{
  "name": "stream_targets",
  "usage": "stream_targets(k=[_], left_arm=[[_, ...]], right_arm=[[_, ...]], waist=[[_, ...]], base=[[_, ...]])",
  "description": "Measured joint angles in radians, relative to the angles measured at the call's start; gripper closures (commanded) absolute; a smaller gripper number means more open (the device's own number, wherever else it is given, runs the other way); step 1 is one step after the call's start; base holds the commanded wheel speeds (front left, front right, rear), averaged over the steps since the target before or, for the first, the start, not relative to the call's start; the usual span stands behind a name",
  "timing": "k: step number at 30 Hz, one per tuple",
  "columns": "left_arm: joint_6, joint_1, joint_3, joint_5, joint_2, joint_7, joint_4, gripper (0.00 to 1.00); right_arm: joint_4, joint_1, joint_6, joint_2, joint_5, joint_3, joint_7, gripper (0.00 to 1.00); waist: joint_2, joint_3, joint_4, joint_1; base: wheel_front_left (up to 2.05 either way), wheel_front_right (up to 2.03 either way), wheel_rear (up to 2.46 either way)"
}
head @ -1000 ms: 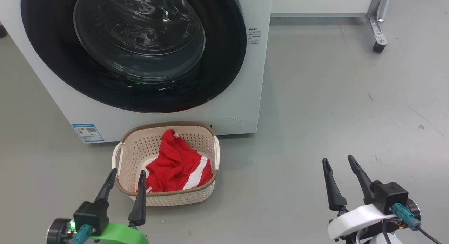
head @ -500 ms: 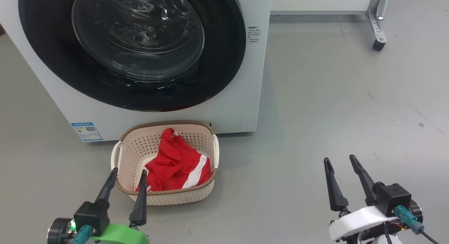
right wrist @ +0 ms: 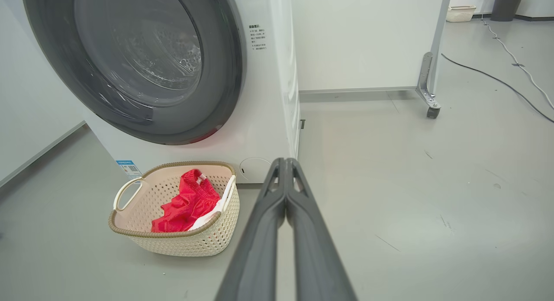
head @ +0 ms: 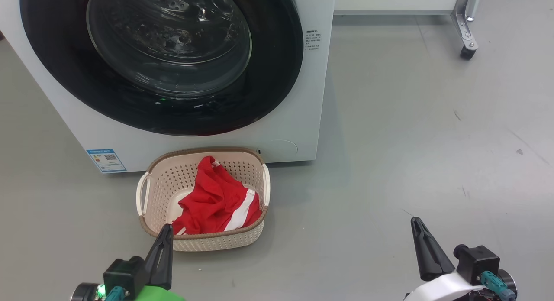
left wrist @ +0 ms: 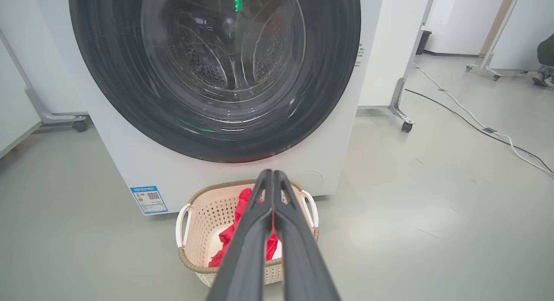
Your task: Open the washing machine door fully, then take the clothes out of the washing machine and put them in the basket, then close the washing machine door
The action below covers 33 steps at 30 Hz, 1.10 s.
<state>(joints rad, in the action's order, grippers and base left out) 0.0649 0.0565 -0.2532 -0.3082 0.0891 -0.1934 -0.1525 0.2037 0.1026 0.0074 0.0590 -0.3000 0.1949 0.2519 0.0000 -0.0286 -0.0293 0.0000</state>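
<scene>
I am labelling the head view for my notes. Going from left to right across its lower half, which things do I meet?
In order: blue label on the washing machine → basket → right gripper, jaws shut. The left gripper and the caster overlap others, so I omit them.

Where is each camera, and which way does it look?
Head view: on the robot's head, looking down at the big white washing machine, its shut round black-rimmed glass door and the cream perforated plastic basket holding red white-striped clothes; left hand and right hand show below.
Left wrist view: low on the left wrist, facing the door straight on, past its shut fingers.
Right wrist view: low on the right wrist, seeing the machine at an angle, past shut fingers.
Shared: all see door, basket, clothes.
</scene>
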Motion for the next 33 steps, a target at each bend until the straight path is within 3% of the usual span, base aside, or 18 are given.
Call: stream_targets(k=[6, 33], left_arm=[[-0.009, 0.009, 0.0, -0.048, -0.003, 0.0, -0.001, 1.0], [-0.053, 0.007, 0.079, -0.428, -0.009, 0.072, -0.007, 1.0]], right_arm=[[-0.001, 0.007, 0.002, 0.0, -0.043, -0.001, 0.0, 1.0], [-0.005, -0.015, 0.027, -0.002, -0.432, -0.075, -0.089, 1.0]], waist=[[0.0, 0.001, 0.002, 0.0], [0.0, 0.007, 0.01, 0.0]], base=[[0.0, 0.0, 0.0], [0.0, 0.0, 0.0]])
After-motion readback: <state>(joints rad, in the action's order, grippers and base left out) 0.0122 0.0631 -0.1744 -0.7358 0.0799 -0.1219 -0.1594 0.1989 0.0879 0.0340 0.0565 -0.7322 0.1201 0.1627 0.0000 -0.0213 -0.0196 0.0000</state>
